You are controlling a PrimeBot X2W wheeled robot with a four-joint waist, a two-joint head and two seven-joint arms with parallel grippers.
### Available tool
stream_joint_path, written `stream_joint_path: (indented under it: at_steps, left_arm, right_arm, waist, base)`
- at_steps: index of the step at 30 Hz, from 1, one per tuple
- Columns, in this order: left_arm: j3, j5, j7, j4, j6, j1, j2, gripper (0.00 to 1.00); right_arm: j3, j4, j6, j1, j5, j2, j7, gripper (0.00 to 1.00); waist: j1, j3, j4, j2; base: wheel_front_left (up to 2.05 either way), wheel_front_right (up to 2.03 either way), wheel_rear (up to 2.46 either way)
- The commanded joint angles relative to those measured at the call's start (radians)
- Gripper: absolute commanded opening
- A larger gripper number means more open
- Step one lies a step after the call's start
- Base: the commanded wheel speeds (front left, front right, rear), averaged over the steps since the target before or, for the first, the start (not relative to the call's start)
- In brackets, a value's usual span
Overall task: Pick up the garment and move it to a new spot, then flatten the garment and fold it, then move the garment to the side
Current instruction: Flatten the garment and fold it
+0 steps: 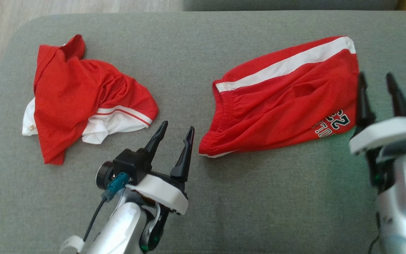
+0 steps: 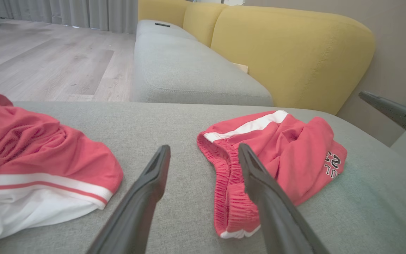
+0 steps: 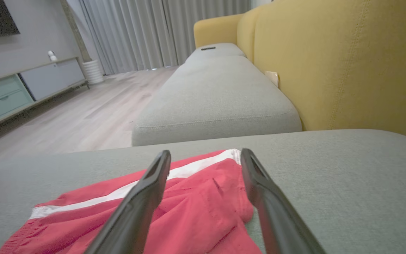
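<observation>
- red shorts lie on the right half of the gray cushion, pretty flat with a few wrinkles. Waistband faces the middle, white stripe runs along the far edge, and there's dark lettering at the near right corner
- right gripper sits at the shorts' right edge, fingers spread wide with nothing in them. Can't tell if it's touching the cloth
- left gripper is wide open too and empty. It's over bare cushion just left of the waistband
- crumpled red and white shirt is off on the left side, well apart from the shorts
- yellow sofa back is behind it all
</observation>
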Motion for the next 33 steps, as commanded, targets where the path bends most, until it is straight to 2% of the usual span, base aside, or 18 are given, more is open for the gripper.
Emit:
stream_joint_path:
  at_steps: [1,8,17,18,19,26,33]
  left_arm:
    - [0.041,0.012,-0.012,-0.039,-0.004,-0.014,0.003,1.0]
    - [0.05,0.017,-0.012,-0.048,-0.009,0.007,0.003,1.0]
    - [0.042,0.02,-0.012,-0.045,-0.016,-0.001,0.003,1.0]
    - [0.041,0.019,-0.012,-0.045,-0.016,-0.003,0.003,1.0]
    - [0.04,0.018,-0.012,-0.045,-0.016,-0.004,0.003,1.0]
    - [0.031,0.013,-0.012,-0.042,-0.013,-0.011,0.003,1.0]
    - [0.024,0.007,-0.012,-0.046,-0.012,-0.02,0.003,1.0]
  right_arm:
    - [0.031,-0.06,-0.001,0.018,-0.002,0.019,-0.032,1.0]
    - [0.027,-0.06,-0.001,0.125,-0.008,0.062,-0.055,1.0]
    - [0.002,-0.003,-0.001,0.082,-0.071,0.061,-0.042,1.0]
    - [-0.005,0.008,-0.001,0.076,-0.084,0.057,-0.036,0.76]
    - [-0.011,0.019,-0.001,0.069,-0.098,0.053,-0.033,0.0]
    - [-0.023,0.12,-0.001,0.018,-0.2,0.024,-0.008,0.0]
    - [-0.025,0.223,-0.001,-0.034,-0.243,0.011,0.007,0.0]
  waist:
    - [0.0,-0.006,-0.006,0.0]
    - [0.0,-0.008,-0.015,0.0]
    - [0.0,0.013,0.004,0.0]
    - [0.0,0.016,0.008,0.0]
    - [0.0,0.019,0.012,0.0]
    - [0.0,0.043,0.04,0.0]
    - [0.0,0.065,0.064,0.0]
  base:
    - [0.0,0.0,0.0]
    - [0.0,0.0,0.0]
    - [0.0,0.0,0.0]
    - [0.0,0.0,0.0]
    - [0.0,0.0,0.0]
    - [0.0,0.0,0.0]
    - [0.0,0.0,0.0]
